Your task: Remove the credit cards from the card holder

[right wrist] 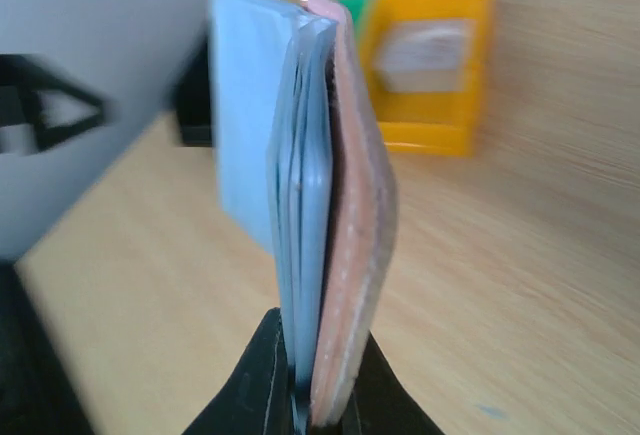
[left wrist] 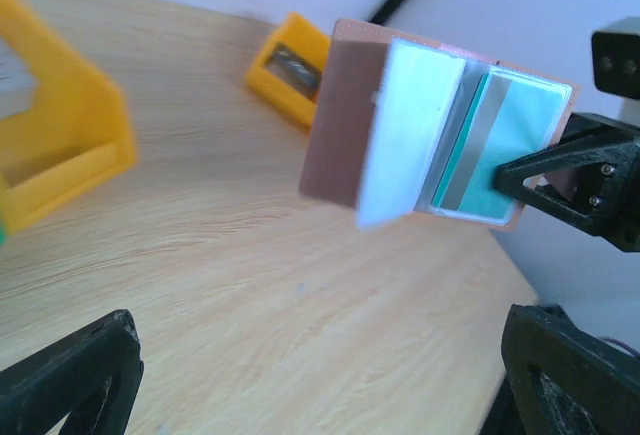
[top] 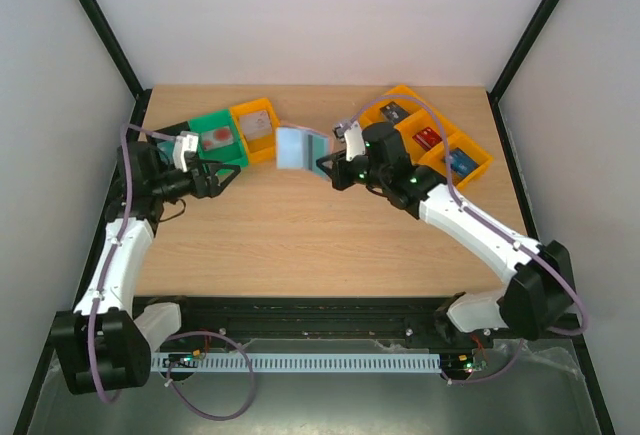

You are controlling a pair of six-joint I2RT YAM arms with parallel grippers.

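Top external view: card holder [top: 295,147] hangs open off the table [top: 300,245], one end clamped in the right gripper [top: 325,167], fingers narrowed tight on it. Just left of the holder sits an orange bin [top: 257,125] with a grey flat item inside. Further left is a green bin [top: 215,138] with a whitish-red flat item. Left gripper [top: 225,177] is left of the holder and a bit nearer the arms, jaws spread wide, nothing in them, well apart from the holder. Right of the holder, behind the right arm, is a row of orange bins [top: 465,163] with small items inside. No object lies between the left gripper and the holder.

Left wrist view: holder [left wrist: 400,130] is upright, tan outside, light blue panel folded partway over. A teal card [left wrist: 505,145] with a grey stripe shows in the far panel. Right gripper's fingers [left wrist: 545,170] pinch the holder's right edge and overlap the card's corner. Own fingers [left wrist: 75,375] stand wide at the bottom corners, and the holder sits above and between them, not touching. An orange bin is behind the holder, another to its left.

Right wrist view: holder [right wrist: 330,205] is seen edge-on, with thin card edges between the blue and tan layers. Its lower end is gripped between the black fingers [right wrist: 260,375]. The orange and green bins are behind the holder, and the left gripper is a blur to its left.
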